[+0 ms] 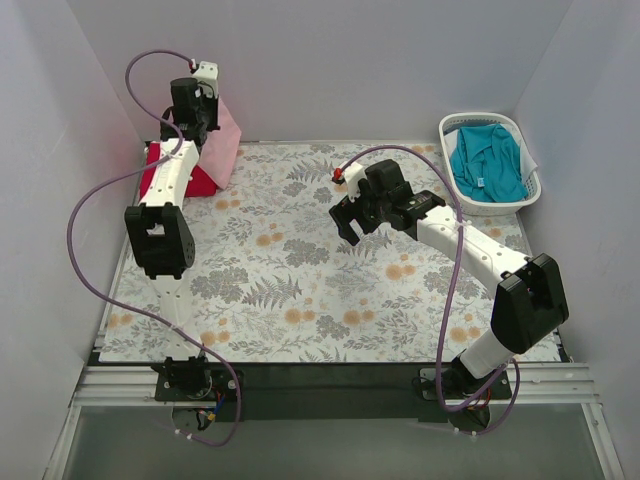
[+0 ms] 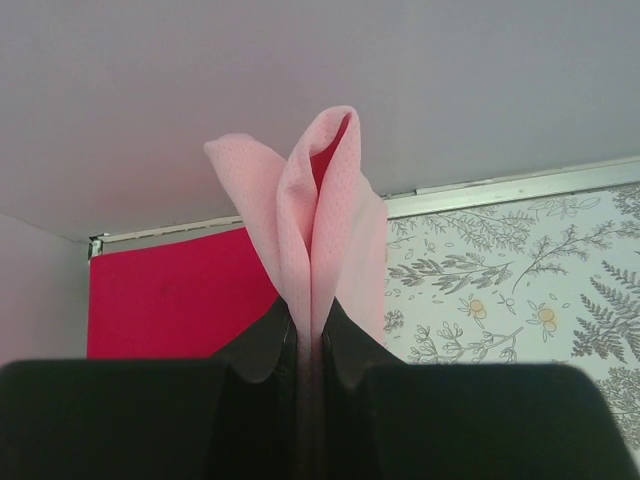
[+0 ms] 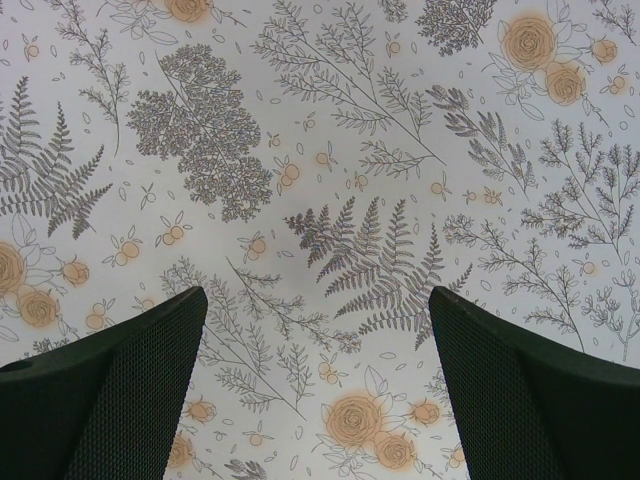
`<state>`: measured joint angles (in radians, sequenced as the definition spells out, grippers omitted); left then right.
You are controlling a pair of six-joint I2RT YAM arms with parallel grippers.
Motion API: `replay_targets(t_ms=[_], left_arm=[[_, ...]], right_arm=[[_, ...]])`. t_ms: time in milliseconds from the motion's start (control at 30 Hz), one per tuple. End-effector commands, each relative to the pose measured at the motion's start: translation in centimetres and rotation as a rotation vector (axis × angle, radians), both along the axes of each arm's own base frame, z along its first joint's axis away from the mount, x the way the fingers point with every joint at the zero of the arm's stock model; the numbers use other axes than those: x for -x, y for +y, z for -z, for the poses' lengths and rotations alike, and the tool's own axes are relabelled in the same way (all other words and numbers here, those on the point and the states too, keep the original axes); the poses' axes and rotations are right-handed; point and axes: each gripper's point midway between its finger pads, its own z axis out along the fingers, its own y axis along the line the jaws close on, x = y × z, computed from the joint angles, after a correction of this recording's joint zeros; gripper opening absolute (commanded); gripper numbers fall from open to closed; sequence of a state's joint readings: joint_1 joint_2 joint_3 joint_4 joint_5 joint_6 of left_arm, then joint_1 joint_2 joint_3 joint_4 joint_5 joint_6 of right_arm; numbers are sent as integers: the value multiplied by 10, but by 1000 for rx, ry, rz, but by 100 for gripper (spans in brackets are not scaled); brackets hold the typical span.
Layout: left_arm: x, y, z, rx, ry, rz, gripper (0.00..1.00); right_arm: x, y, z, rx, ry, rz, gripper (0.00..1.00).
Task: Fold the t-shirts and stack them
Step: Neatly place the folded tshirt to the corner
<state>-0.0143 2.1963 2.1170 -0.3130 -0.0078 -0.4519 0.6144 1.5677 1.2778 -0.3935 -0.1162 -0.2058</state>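
My left gripper [image 1: 200, 122] is shut on the light pink t-shirt [image 1: 224, 140] and holds it up at the far left corner, above the folded bright red t-shirt [image 1: 196, 180]. In the left wrist view the pink t-shirt [image 2: 318, 215] rises from between the closed fingers, with the red t-shirt [image 2: 175, 295] behind it. The teal t-shirt [image 1: 487, 160] lies crumpled in the white basket [image 1: 455, 128] at the far right. My right gripper [image 1: 352, 222] is open and empty above the middle of the table; its fingers [image 3: 120, 390] frame bare floral cloth.
The grey-and-orange floral cloth [image 1: 320, 270] covers the table. White walls close in the back and sides. The metal rail with the arm bases [image 1: 330, 385] runs along the near edge.
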Motion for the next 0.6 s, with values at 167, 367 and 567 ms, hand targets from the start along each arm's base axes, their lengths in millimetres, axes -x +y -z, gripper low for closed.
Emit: replay_targets(t_ms=[167,367,567], left_arm=[[25,-3,-87,-7,-149,39,0],[31,-5,-86,-3,-138,51,0],[30,0,-77,-19,-123,44,0]], right_arm=[[-4,4,-13,-35,-20,-2,98],[-5,4,-10,-31,-16,1,98],[-4,4,-9,-28,-13,1,98]])
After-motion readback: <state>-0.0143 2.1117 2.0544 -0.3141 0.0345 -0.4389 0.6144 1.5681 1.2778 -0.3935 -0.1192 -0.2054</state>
